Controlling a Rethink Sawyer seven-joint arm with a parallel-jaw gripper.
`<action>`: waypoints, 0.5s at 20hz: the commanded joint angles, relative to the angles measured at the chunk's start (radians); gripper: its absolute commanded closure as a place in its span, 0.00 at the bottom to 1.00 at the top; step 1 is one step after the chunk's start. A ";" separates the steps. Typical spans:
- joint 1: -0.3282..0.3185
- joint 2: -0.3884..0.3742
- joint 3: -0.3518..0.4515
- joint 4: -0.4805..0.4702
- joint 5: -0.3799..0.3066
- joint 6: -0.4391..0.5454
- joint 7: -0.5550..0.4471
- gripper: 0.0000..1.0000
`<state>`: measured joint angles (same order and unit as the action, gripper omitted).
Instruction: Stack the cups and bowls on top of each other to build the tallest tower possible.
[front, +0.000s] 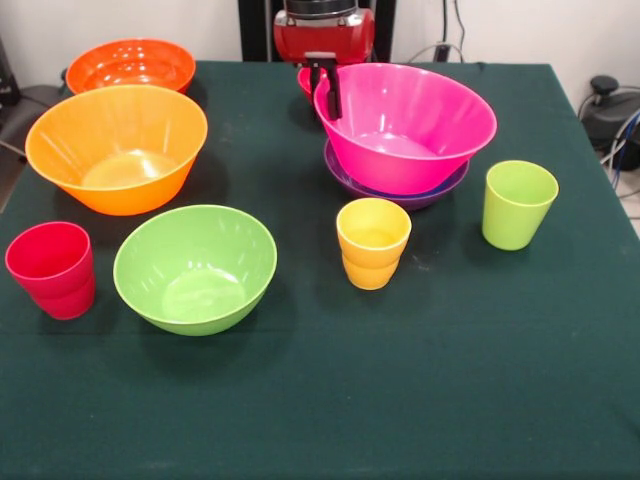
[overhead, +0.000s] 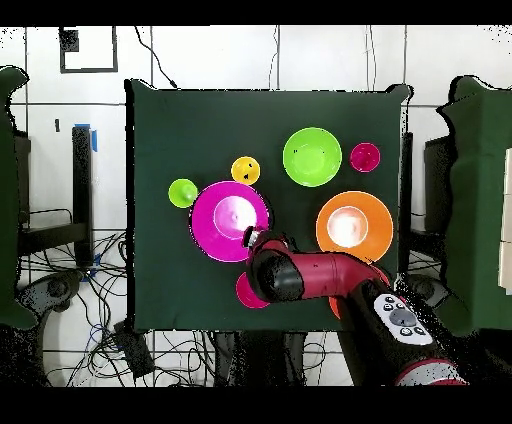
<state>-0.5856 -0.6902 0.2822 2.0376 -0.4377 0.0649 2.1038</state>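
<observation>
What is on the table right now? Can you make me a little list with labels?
tower so far: pink bowl sitting tilted in the purple bowl
gripper: at the pink bowl's far rim, fingers over that rim
loose bowls: light orange bowl, red-orange bowl, lime green bowl, all empty
hidden bowl: small red bowl peeks out behind the pink one
cups: red cup, yellow cup, lime green cup, all upright and standing alone
table: dark green cloth
</observation>
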 joint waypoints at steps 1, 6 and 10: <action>0.050 0.103 -0.034 0.045 -0.033 0.002 0.079 1.00; 0.059 0.102 -0.043 0.044 -0.020 0.021 0.075 0.00; 0.074 0.101 -0.058 0.043 -0.018 0.015 0.080 0.00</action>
<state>-0.5589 -0.6691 0.2414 2.0404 -0.4377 0.0481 2.1036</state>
